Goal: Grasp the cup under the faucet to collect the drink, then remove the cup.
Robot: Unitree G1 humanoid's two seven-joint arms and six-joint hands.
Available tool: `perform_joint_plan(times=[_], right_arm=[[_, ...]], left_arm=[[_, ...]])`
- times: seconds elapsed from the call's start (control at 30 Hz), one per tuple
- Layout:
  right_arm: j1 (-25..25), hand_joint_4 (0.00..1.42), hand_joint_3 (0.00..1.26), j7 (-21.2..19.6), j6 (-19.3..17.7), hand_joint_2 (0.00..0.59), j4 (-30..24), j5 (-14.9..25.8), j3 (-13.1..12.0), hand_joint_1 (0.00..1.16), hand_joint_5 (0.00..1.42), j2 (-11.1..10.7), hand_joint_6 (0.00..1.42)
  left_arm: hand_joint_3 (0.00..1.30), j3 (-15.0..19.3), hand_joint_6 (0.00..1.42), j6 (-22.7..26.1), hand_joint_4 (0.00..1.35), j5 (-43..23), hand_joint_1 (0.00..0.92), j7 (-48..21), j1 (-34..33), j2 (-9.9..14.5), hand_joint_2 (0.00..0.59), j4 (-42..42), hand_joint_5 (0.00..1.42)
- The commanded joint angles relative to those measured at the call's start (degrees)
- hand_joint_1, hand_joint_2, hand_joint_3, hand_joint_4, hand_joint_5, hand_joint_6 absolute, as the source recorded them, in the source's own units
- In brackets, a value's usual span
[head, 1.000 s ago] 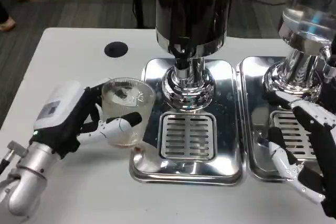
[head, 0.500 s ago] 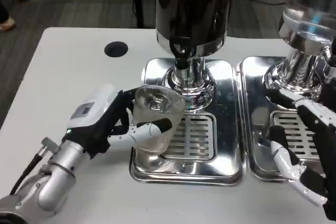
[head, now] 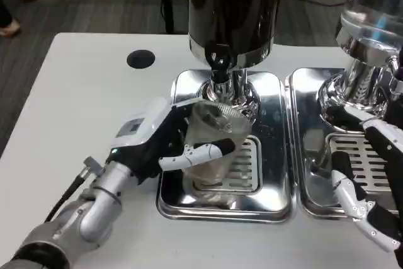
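Observation:
My left hand point(head: 165, 141) grips a clear plastic cup point(head: 213, 144) from its left side, fingers wrapped across its front. The cup leans to the right over the slotted grate point(head: 242, 163) of the left drip tray point(head: 264, 200), just in front of and below the black faucet point(head: 218, 58) of the dark drink dispenser point(head: 230, 11). The cup looks empty. My right hand point(head: 371, 184) hangs over the right drip tray point(head: 308, 149), fingers spread, holding nothing.
A second dispenser with a clear tank point(head: 373, 23) stands at the right on a chrome base point(head: 352, 92). A black round hole point(head: 140, 59) marks the white table point(head: 82, 105) at the back left.
My left hand has carried the cup rightward from the table beside the tray onto the grate beneath the faucet. The right hand has stayed nearly still.

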Motion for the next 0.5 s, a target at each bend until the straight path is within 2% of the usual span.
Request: perform_joint_plan(times=[0.03, 0.23, 0.5], right_arm=[[0.73, 0.32, 0.29, 0.38, 0.21, 0.484, -1.11, -0.02, -0.34, 0.45, 0.31, 0.31, 0.36], [0.72, 0.32, 0.29, 0.46, 0.05, 0.484, -0.81, -0.04, -0.22, 0.45, 0.31, 0.61, 0.36], [-1.03, 0.32, 0.30, 0.48, -0.32, 0.484, 0.80, 0.05, 0.60, 0.45, 0.31, 0.40, 0.36]], left_arm=[[0.38, -0.55, 0.87, 0.90, 0.42, 0.52, 0.070, 1.27, -2.18, -0.92, 0.221, 0.86, 0.71], [0.37, -1.56, 0.81, 1.26, 0.40, 1.04, 0.070, 1.69, -2.88, -1.34, 0.221, 1.23, 0.68], [0.35, -2.09, 0.72, 0.39, 0.37, 1.86, 0.043, 1.14, -1.94, 0.39, 0.203, 1.14, 0.60]])
